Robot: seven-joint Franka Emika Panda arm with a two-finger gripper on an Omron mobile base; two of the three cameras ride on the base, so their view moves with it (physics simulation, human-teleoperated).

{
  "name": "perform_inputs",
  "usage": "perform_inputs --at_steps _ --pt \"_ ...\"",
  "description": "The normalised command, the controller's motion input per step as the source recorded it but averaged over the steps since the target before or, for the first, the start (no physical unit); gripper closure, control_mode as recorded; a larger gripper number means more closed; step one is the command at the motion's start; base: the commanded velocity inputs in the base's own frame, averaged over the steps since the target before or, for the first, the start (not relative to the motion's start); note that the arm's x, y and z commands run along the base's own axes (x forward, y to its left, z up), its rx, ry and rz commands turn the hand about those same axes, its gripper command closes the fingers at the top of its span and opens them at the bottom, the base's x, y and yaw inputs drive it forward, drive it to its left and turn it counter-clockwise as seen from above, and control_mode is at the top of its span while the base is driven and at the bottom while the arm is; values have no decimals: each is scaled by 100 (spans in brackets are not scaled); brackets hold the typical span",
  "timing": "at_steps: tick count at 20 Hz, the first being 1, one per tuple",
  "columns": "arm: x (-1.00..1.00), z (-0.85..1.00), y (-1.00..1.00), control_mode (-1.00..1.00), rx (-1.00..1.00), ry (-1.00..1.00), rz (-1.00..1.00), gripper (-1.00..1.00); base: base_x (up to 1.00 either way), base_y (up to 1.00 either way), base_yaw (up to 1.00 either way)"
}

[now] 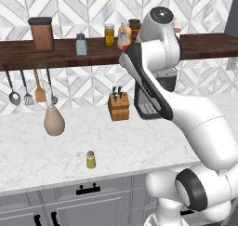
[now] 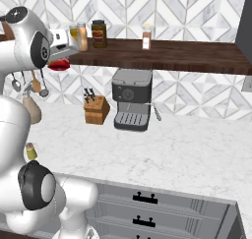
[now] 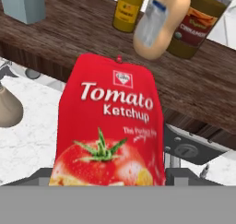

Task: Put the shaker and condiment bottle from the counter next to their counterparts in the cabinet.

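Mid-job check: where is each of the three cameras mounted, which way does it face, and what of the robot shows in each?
Left base view: behind the arm's left, facing counter and cabinet; arm at right; shaker on the counter.
Right base view: behind the arm's right, facing the coffee machine; arm at left.
Hand view: on the hand, facing the cabinet past the condiment bottle; gripper fingers visible at the bottom.
Shared: both base views show the knife block.

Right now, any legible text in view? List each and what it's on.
"Tomato Ketchup": red condiment bottle held in the gripper.
"Cinnamon", blurred, probably: dark jar on the cabinet.
Small logo and slanted line on the ketchup face: too small.
Yellow jar and cream-orange bottle labels: unreadable.
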Motion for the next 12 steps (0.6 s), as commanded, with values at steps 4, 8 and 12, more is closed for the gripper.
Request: perform_inputs --at_steps 4,8,12 --pt "34 0 -18 -100 0 -1 -5 100 0 0 0" --pt "41 4 -22 -100 1 0 -8 100 0 0 0" --pt "11 28 -20 -100 0 -2 -6 100 0 0 0"
